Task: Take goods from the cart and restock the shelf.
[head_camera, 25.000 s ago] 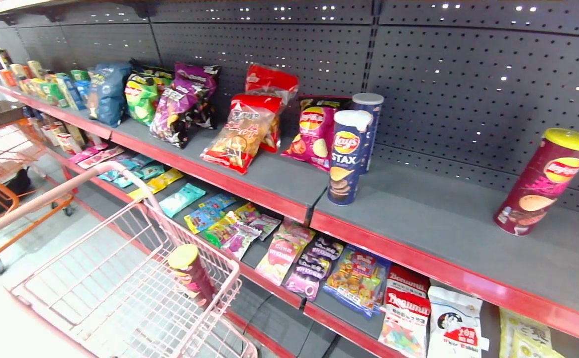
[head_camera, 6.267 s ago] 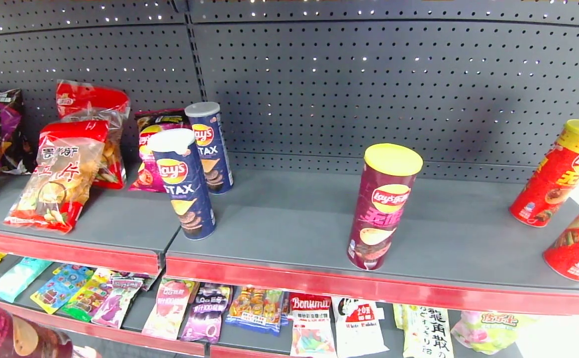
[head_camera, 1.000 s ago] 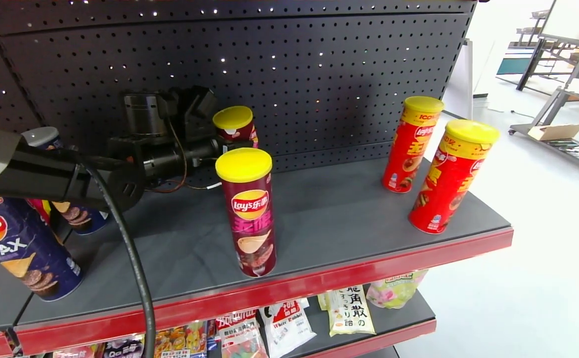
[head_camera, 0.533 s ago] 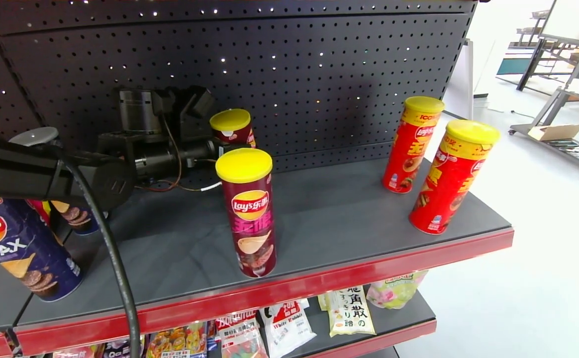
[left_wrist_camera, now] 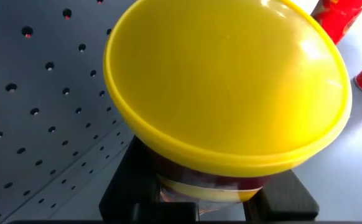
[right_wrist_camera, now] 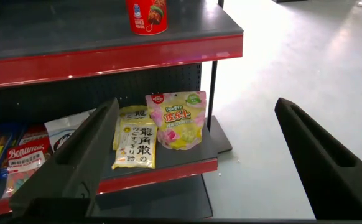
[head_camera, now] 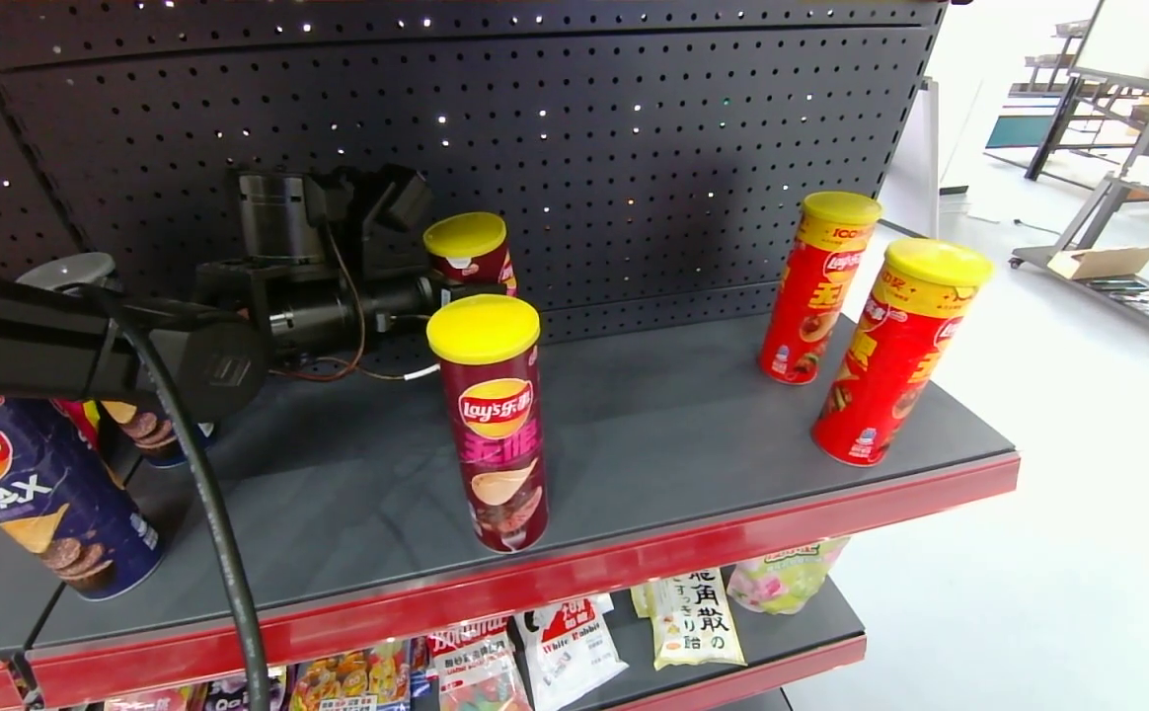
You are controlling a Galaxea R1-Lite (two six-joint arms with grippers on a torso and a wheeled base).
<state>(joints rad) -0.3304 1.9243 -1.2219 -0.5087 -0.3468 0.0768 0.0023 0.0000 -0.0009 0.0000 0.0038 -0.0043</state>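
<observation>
A maroon chip can with a yellow lid point(head_camera: 466, 252) is held upright at the back of the grey shelf point(head_camera: 673, 434), close to the pegboard. My left gripper point(head_camera: 468, 286) is shut on it from the left. In the left wrist view the can's yellow lid point(left_wrist_camera: 224, 81) looms large, with black fingers point(left_wrist_camera: 125, 193) clamped on the body below it. Its base is hidden behind a second maroon can point(head_camera: 491, 425) standing near the shelf's front edge. My right gripper point(right_wrist_camera: 199, 165) hangs open and holds nothing, low beside the shelf unit.
Two red cans point(head_camera: 816, 286) point(head_camera: 895, 351) stand at the shelf's right end. Blue cans point(head_camera: 32, 504) stand at the left. Snack bags point(right_wrist_camera: 176, 118) lie on the lower shelf. Open floor point(head_camera: 1078, 494) lies to the right.
My left arm has shifted slightly, and the held can stays at almost the same spot by the pegboard. The other cans have not moved.
</observation>
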